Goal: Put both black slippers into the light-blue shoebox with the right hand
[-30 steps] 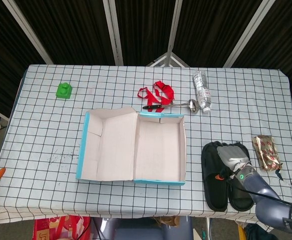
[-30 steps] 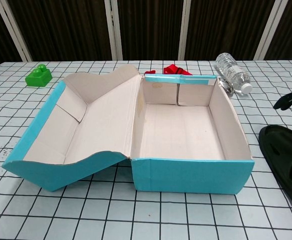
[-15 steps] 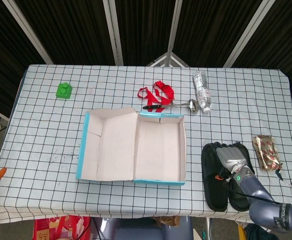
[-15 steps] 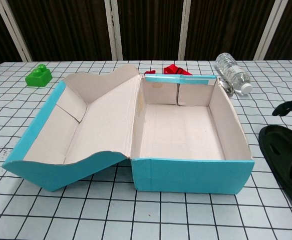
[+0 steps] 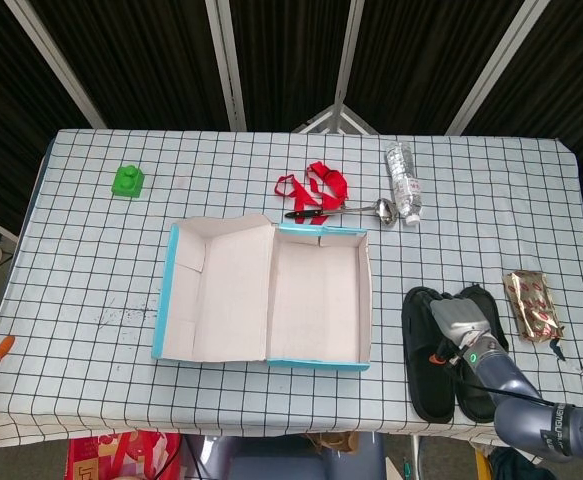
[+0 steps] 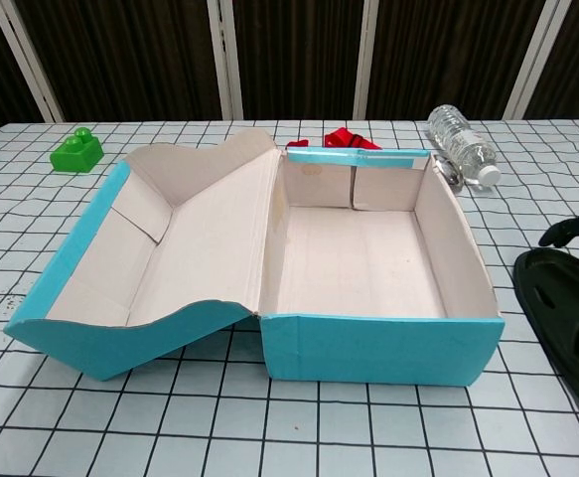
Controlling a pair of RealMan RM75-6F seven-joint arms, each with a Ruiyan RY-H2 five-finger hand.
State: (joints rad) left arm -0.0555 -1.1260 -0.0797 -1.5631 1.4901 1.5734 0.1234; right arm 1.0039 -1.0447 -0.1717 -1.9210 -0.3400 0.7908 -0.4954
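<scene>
The light-blue shoebox [image 5: 363, 300] stands open in the middle of the table, its lid folded out to the left and its base holding nothing; the chest view shows its front wall [image 6: 378, 348]. Two black slippers lie side by side to the right of it, one [image 5: 423, 365] nearer the box and one [image 5: 471, 403] beyond. My right hand [image 5: 463, 322] hovers over their far ends with fingers extended. In the chest view its fingertips [image 6: 575, 232] sit just above the slipper [image 6: 567, 308] at the right edge, gripping nothing. My left hand shows partly at the left edge of the head view.
Behind the box lie a red ribbon [image 5: 316, 183], a spoon [image 5: 366, 210] and a water bottle [image 5: 403, 182]. A green brick [image 5: 128, 181] sits at the far left. A snack packet [image 5: 534, 305] lies right of the slippers, near the table's right edge.
My right hand has sunk lower over the slippers. The slippers and the box have not moved.
</scene>
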